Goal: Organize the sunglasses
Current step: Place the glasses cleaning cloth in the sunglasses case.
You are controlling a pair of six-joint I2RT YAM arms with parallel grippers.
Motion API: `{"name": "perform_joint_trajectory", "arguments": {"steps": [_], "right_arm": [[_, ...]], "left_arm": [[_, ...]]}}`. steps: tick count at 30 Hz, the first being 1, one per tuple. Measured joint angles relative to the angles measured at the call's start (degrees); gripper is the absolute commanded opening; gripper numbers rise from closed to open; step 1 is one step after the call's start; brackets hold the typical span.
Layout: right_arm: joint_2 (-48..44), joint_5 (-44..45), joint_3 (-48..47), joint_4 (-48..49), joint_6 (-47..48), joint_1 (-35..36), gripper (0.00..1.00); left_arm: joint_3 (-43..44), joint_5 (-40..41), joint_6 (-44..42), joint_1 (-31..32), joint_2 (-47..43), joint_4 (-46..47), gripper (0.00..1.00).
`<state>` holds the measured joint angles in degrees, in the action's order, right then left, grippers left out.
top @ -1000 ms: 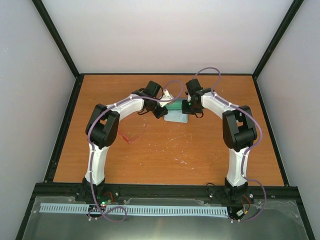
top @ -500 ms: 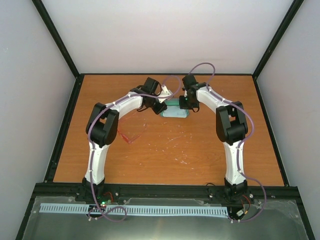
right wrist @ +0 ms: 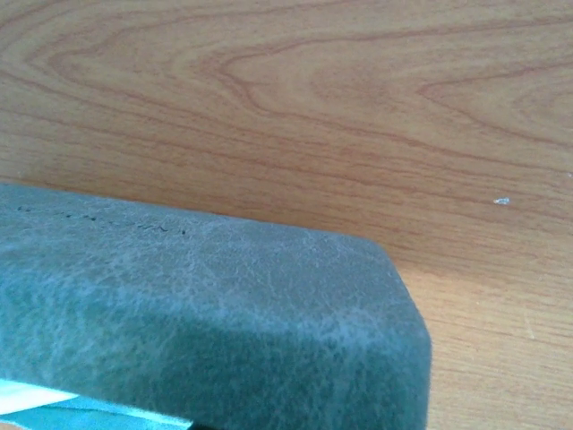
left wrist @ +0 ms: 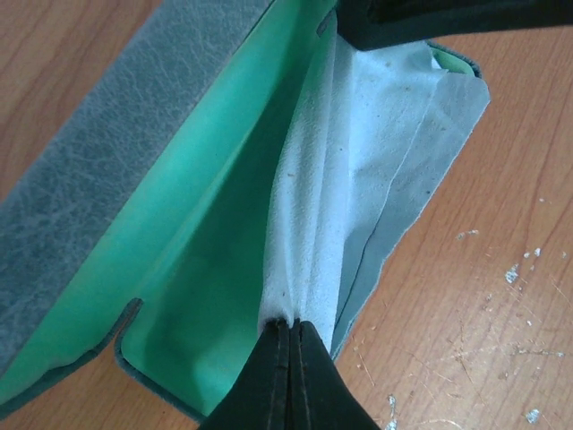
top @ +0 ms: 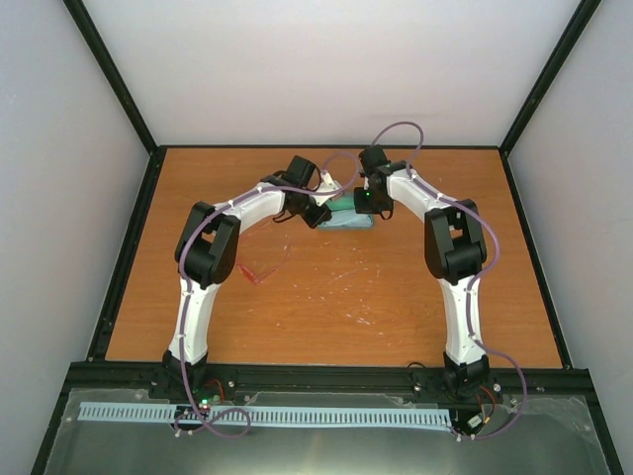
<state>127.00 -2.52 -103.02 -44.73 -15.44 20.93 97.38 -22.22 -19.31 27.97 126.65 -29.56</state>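
Wooden table (top: 396, 297) lies under L claw (left wrist: 291, 327) and R claw (top: 368, 202), w/ pale scuff flecks to the R of the L claw's tips in L wrist view. L arm (top: 203, 257) and R arm (top: 457, 247) both reach fwd and bend inward. That puts the claws near each other, w/ the case (top: 348, 222) between them.

The case is grey-blue outside w/ green lining and lies open on the table. It sits directly ahead of the L claw's tips and off to their L, its green inside running away from them. In R wrist view its grey shell fills the lower frame right under the R claw, w/ bare wood beyond.

Pale blue cloth (left wrist: 358, 170) is creased. From the L claw it lies over the R part of the case and its edge, narrowing to a bunched point at the tips.

Red-tinted sunglasses (top: 253, 273) lie free and flat on the table, well apart from the case. They're well behind the L claw and to its L, just beside the L arm's elbow.

L claw fingers are pressed together, pinching the cloth's near end. R claw is at the case end farthest from the L claw and is closed. Its tips don't show in its own cam, so can't tell if it pinches anything.
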Motion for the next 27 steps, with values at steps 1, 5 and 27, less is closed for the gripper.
{"name": "perform_joint_trajectory", "arguments": {"steps": [1,5,27], "right_arm": [[0.31,0.04,-0.26,-0.02,0.02,0.0,0.03],[1.42,0.2,-0.7,0.2,0.04,-0.04,0.03],[2.86,0.92,-1.77,1.14,-0.44,-0.22,0.35]], "left_arm": [[0.15,0.02,0.13,0.0,0.07,0.0,0.01],[0.83,0.11,0.39,-0.07,0.46,0.09,0.0],[0.37,3.93,0.98,-0.28,1.75,0.79,0.43]]}}
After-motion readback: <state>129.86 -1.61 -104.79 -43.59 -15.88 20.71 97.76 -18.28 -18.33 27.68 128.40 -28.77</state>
